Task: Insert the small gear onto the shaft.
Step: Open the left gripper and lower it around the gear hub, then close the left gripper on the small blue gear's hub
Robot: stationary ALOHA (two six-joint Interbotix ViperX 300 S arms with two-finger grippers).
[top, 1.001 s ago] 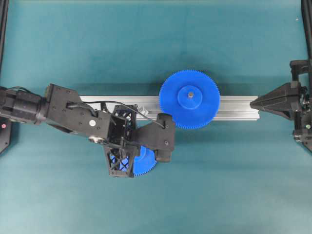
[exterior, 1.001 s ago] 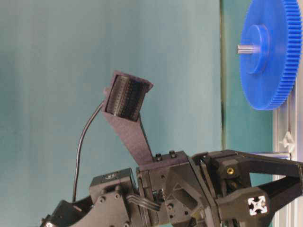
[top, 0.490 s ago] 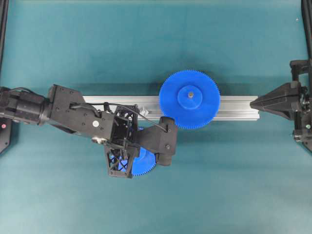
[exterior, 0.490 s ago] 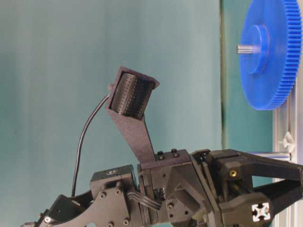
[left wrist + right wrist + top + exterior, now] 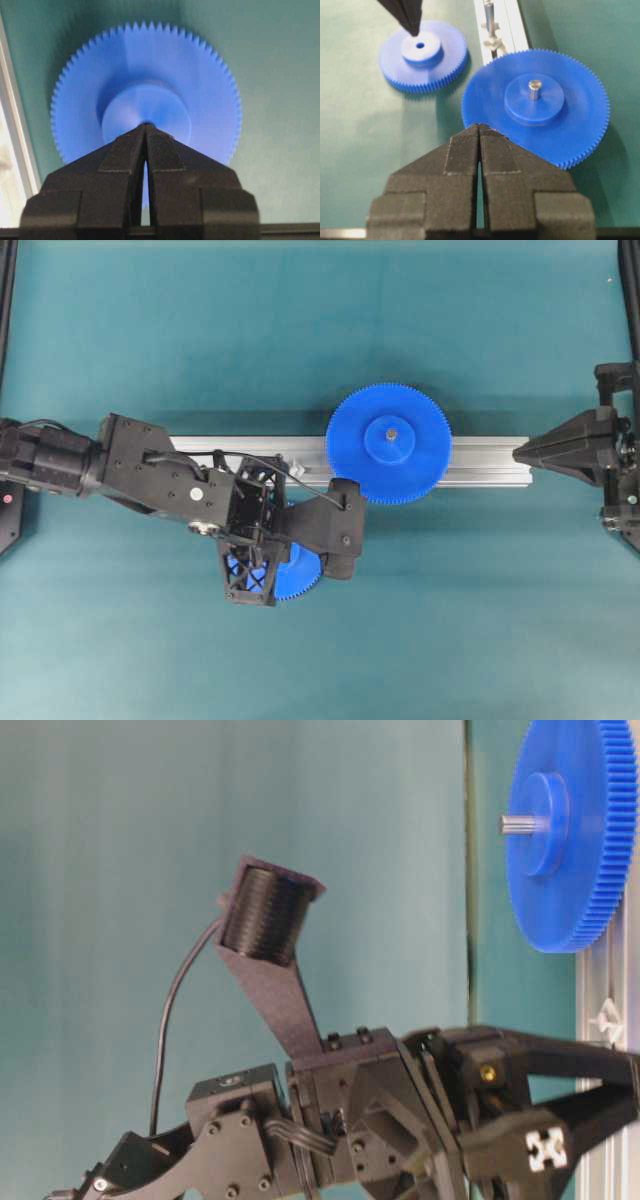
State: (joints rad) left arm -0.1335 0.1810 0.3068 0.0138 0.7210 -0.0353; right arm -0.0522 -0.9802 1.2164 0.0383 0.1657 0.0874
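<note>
Right now my left end effector [image 5: 145, 131] hangs just above the small gear [image 5: 145, 95], its two fingers pressed nearly together with only a thin slit between them, holding nothing. In the left wrist view the tips sit over the middle of the raised hub, right by the centre hole; the right wrist view shows the same tips [image 5: 412, 25] poised above the hub. Whether they touch the plastic I cannot tell.

What worries me is the grip to come. With fingers this narrow I cannot straddle the hub or the toothed rim, so I judge I must spread them first. If I descend as I am, the tips may jam into the hole or push the gear flat across the table [image 5: 450, 620]. A pinch on the slanted teeth could let the disc tilt or squirt free.

Farther off, the shaft [image 5: 489, 15] stands on the aluminium rail [image 5: 480, 460], a thin peg near my wrist in the overhead view. It is narrow, so a gear carried off-level would probably snag on its tip rather than slide down. The large gear [image 5: 389, 443] is already seated on its own pin just beside that spot; I could clip its teeth on approach.

My right end effector [image 5: 479, 131] is closed too, empty, parked at the rail's far end.
</note>
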